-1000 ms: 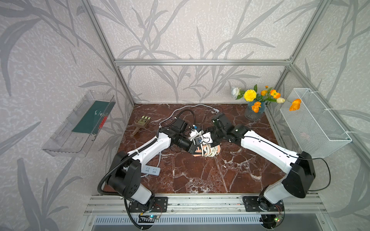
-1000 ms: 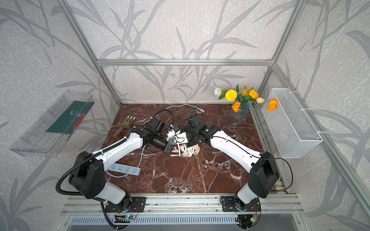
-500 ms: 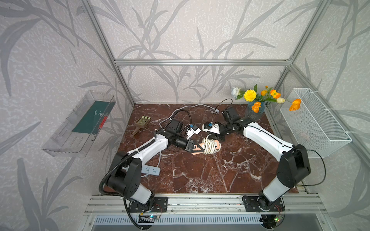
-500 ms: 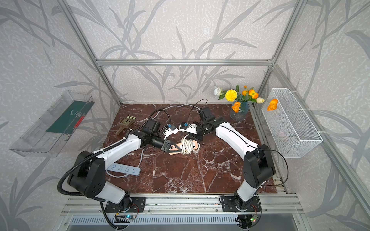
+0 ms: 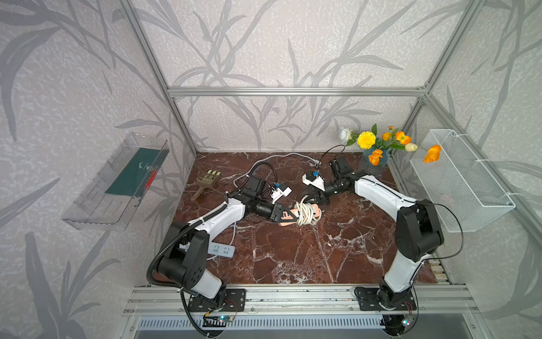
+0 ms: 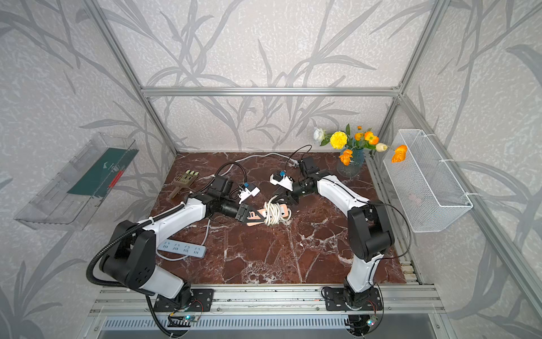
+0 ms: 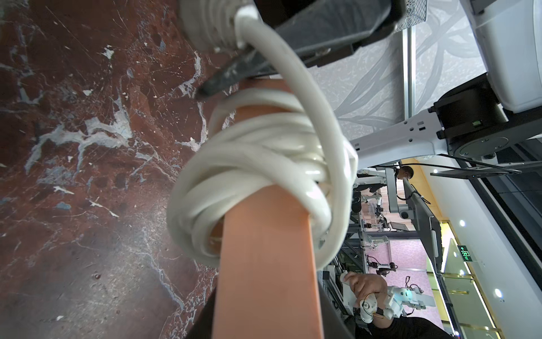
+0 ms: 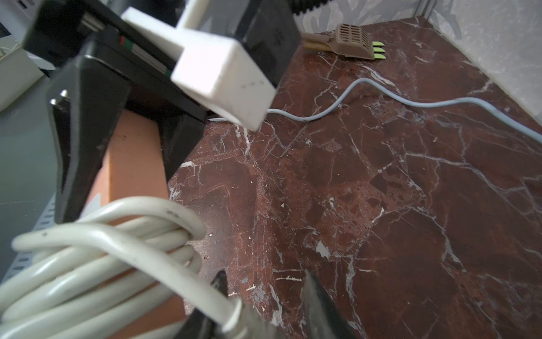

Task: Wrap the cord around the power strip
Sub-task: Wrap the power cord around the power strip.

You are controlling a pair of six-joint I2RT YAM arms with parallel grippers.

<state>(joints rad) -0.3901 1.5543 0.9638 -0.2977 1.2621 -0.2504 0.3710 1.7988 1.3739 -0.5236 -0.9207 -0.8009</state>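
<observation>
Worktop (image 5: pixel 293 258) of red-brown marble, with everything of interest at its middle. Power strip (image 5: pixel 317 210), salmon-coloured, flat and long: held there by one end, up off the marble, how far cannot tell. Long axis running across the worktop from the robot's left toward its right, free end angled slightly toward the rear. Likely rigid and light, smooth-faced, so best gripped across its narrow width at a bare end, clear of the windings. Cord (image 5: pixel 305 212), white and thick, wound crosswise round the strip's middle in several loose, overlapping turns. Probably springy and slick, apt to uncoil once let go slack. Best taken near its tail, at the ribbed sleeve (image 7: pixel 205 26), for purchase. Left hand (image 5: pixel 286 216) clamped on the strip's near end, fingers flat on both faces. Right hand (image 5: pixel 315 200) just beside the coil on its rear side, jaws apart, with the cord's tail and sleeve lying between them against one finger. Merely resting there, not pinched.
</observation>
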